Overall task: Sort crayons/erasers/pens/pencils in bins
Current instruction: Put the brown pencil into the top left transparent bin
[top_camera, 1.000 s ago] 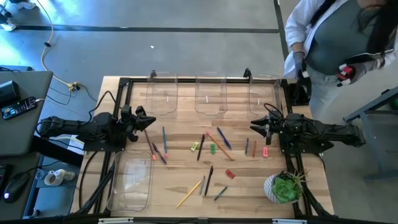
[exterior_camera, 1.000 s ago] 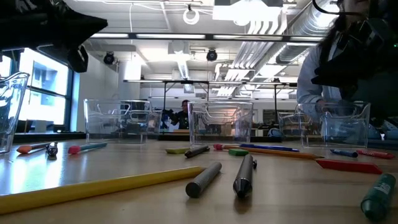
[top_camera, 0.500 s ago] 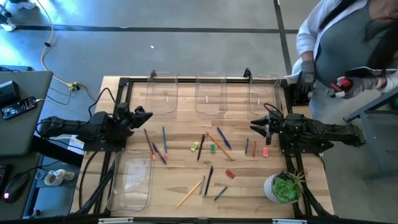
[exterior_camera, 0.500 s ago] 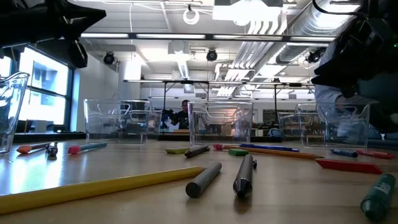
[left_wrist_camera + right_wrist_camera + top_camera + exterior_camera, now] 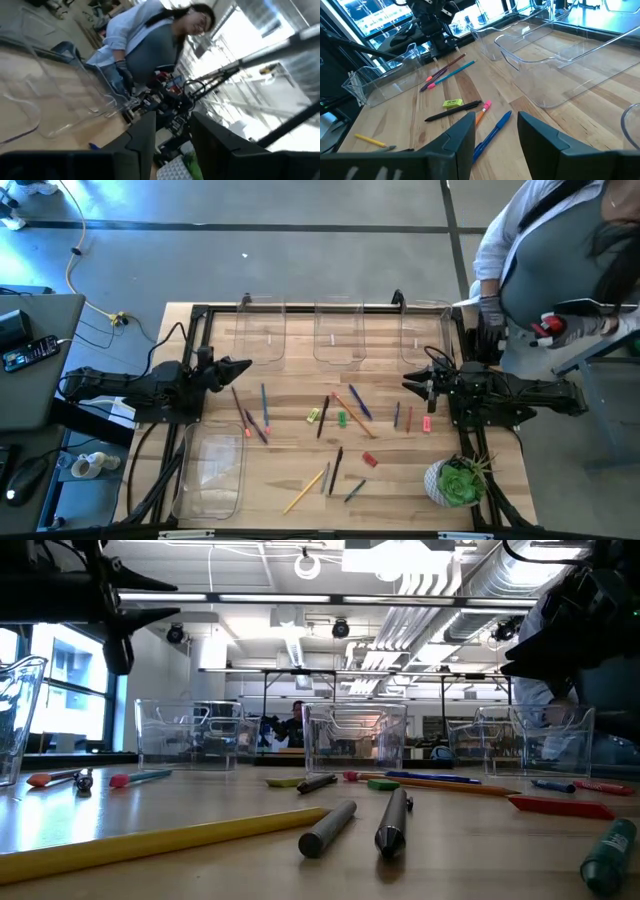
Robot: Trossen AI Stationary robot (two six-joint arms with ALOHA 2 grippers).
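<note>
In the high view the left gripper (image 5: pixel 240 366) sits at the left-centre of the frame, above the left edge of the desk (image 5: pixel 290 470). Its fingers are parted and nothing is between them. The right gripper (image 5: pixel 408 384) sits at right-centre, also spread open and empty, its tips near a dark pen (image 5: pixel 397 415) and a small pink-red eraser (image 5: pixel 427 423).

Three clear bins (image 5: pixel 339 332) stand in a row along the upper edge of the desk. A longer bin (image 5: pixel 211 468) lies at the lower left.

The rest of the stationery is scattered across the middle of the desk. A dark red pencil (image 5: pixel 238 403) and a blue pencil (image 5: pixel 265 404) lie just right of the left gripper. A yellow eraser (image 5: pixel 313 416) and a green eraser (image 5: pixel 342 419) sit at centre. An orange pencil (image 5: pixel 350 413) lies beside them, and a yellow pencil (image 5: pixel 304 489) lies at lower centre.

A potted plant (image 5: pixel 455 481) stands at the lower right. A person (image 5: pixel 545 250) leans in at the upper right.
</note>
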